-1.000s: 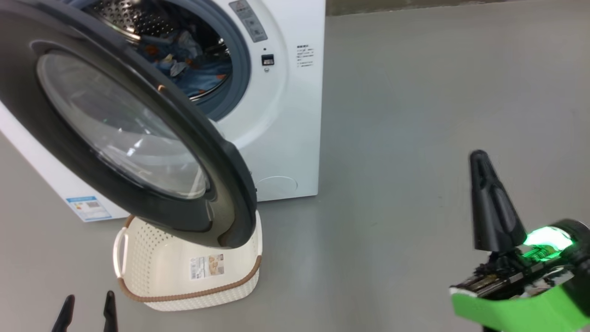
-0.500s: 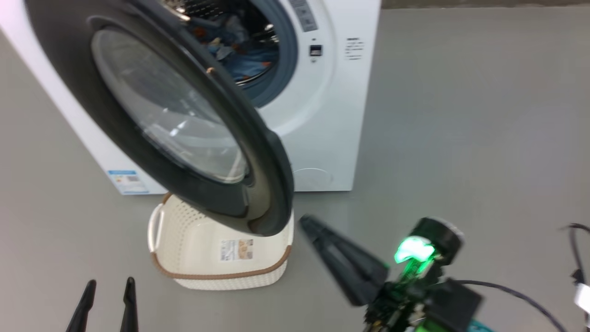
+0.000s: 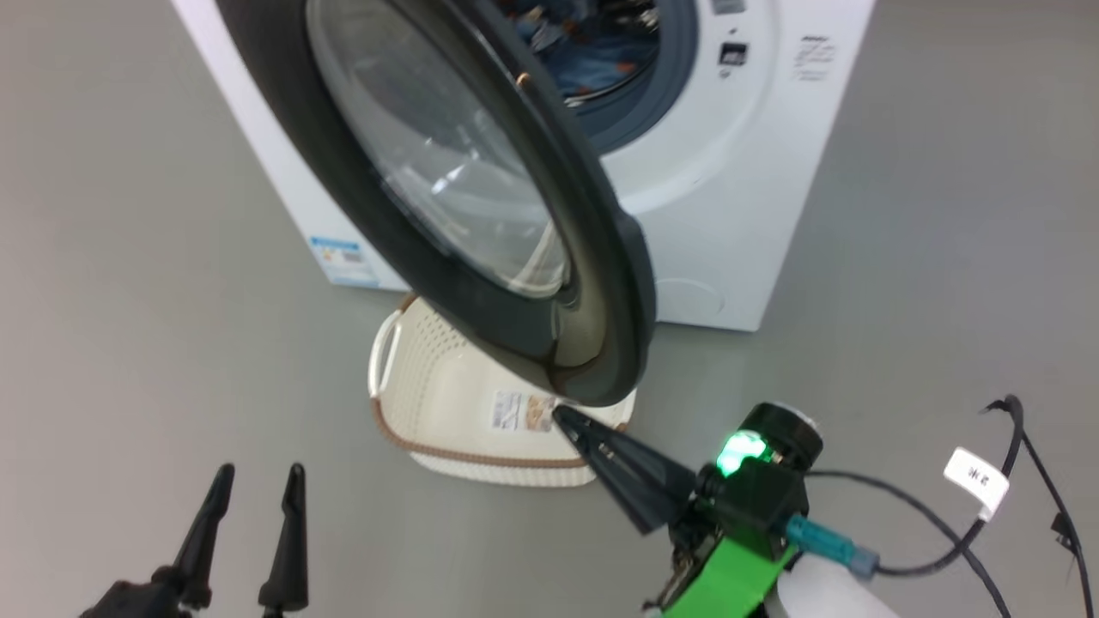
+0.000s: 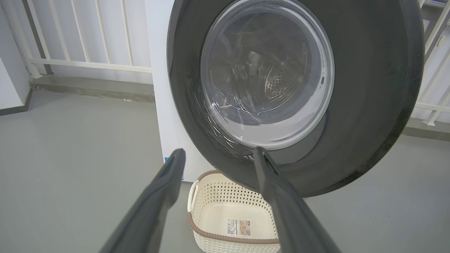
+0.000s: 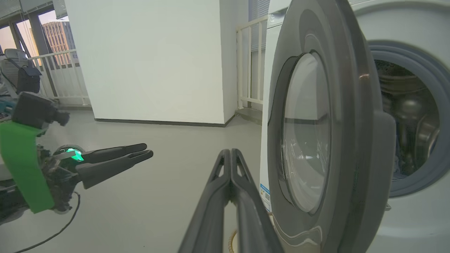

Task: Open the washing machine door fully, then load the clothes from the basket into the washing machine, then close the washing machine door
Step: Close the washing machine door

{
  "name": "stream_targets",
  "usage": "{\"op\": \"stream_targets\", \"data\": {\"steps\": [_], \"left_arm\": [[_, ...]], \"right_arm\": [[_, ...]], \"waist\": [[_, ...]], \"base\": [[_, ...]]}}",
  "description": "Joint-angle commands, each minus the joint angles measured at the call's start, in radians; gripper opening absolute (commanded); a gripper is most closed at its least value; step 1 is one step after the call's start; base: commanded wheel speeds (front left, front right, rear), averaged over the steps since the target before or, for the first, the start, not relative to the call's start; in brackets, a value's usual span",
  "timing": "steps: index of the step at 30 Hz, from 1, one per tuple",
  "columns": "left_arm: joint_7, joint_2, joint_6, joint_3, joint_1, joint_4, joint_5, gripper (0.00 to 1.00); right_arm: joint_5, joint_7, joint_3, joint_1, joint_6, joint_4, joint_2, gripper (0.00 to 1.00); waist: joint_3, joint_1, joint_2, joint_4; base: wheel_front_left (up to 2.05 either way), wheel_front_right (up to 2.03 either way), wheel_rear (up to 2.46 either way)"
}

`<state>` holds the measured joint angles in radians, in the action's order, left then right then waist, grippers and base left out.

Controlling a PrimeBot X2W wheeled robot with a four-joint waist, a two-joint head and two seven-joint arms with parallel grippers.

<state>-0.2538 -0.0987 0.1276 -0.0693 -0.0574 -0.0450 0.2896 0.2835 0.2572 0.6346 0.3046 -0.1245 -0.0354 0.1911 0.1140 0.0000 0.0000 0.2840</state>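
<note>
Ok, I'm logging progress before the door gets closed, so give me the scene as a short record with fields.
washing machine door: open, swung out above the basket
clothes: blue fabric inside the drum
basket: on the floor before the washing machine, no clothes seen inside
left claw: open, empty, apart from the door
right claw: shut, empty, tip near the door's lower rim; contact unclear

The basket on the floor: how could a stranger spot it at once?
Find the big white boxy washing machine with its round black-rimmed glass door swung open. On the grey floor just below that door sits a small cream perforated plastic basket. Its brown woven-look rim and the paper label inside mark it out.
</note>
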Motion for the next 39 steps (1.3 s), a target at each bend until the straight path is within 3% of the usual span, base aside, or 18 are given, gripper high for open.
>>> {"op": "stream_targets", "data": {"steps": [1, 15, 26, 39], "left_arm": [[-0.008, -0.017, 0.003, 0.024, 0.05, 0.019, 0.008, 1.0], [-0.008, -0.031, 0.003, -0.054, 0.153, -0.007, 0.066, 1.0], [-0.008, -0.045, 0.003, -0.111, 0.204, -0.012, 0.089, 1.0], [-0.008, -0.053, 0.003, -0.18, 0.327, -0.008, 0.153, 1.0]], "right_arm": [[-0.003, 0.005, -0.001, 0.031, -0.006, 0.007, -0.02, 0.0], [-0.032, 0.005, -0.223, 0.176, -0.006, -0.25, -0.134, 0.0], [0.043, 0.005, -0.369, 0.238, -0.006, -0.247, -0.141, 0.0], [0.082, 0.005, -0.479, 0.543, -0.006, -0.324, -0.141, 0.0]], "waist": [[0.061, 0.0, 0.0, 0.058], [0.174, 0.0, 0.0, 0.094], [0.233, 0.0, 0.0, 0.075], [0.426, 0.0, 0.0, 0.07]], "base": [[0.0, 0.0, 0.0], [0.0, 0.0, 0.0], [0.0, 0.0, 0.0], [0.0, 0.0, 0.0]]}}
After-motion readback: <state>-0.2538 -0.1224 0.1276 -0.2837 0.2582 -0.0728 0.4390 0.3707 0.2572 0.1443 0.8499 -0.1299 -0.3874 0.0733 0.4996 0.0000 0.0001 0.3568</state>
